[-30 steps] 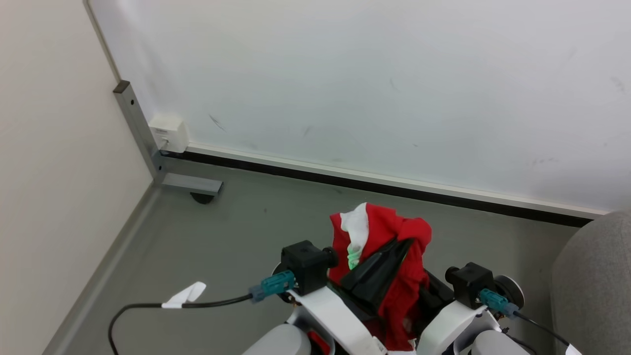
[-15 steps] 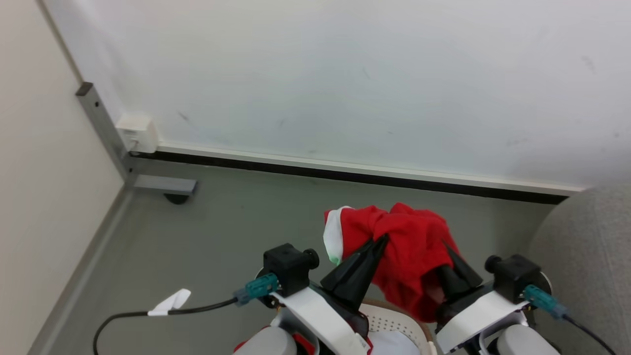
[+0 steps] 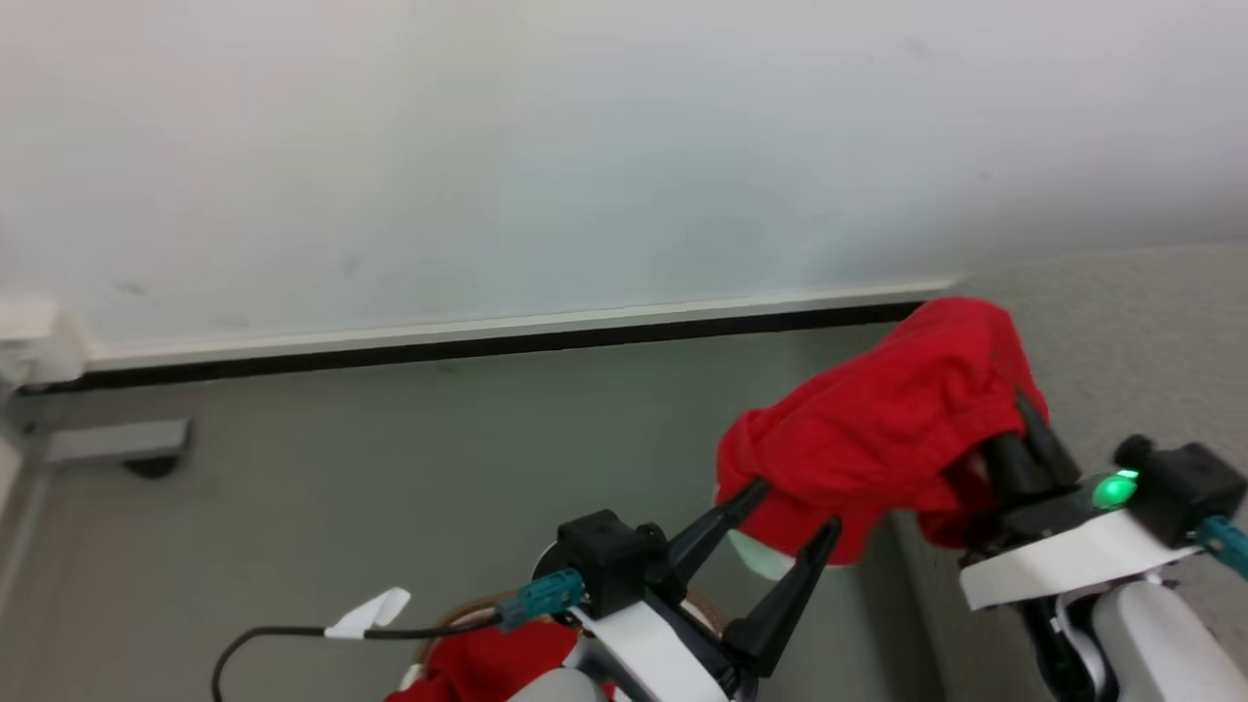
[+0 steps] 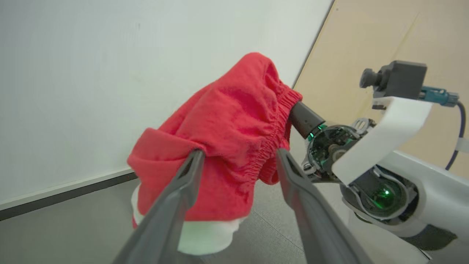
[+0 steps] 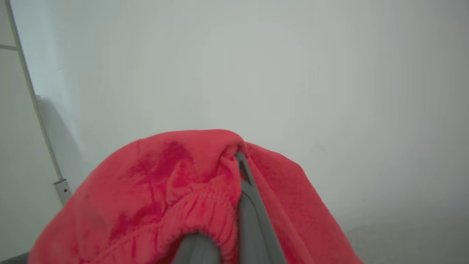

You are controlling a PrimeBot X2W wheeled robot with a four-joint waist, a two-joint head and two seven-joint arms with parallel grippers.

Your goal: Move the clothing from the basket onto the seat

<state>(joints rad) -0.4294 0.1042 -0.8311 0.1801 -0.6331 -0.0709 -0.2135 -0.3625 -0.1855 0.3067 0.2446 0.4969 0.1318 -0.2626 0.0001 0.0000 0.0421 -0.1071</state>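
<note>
Transfer in hand: right end effector (image 3: 1024, 441) clamps the clothing (image 3: 877, 429) at the seat's (image 3: 1121, 322) edge; left end effector (image 3: 798, 504) spread wide, empty; next probably calls for carrying over the seat, then release

A white wall (image 3: 585, 146) meets grey floor (image 3: 390, 439) at a dark baseboard (image 3: 487, 344).

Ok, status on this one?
Left hand open beside clothing. Right hand shut on clothing, at seat edge. Nothing blocking seat.
</note>
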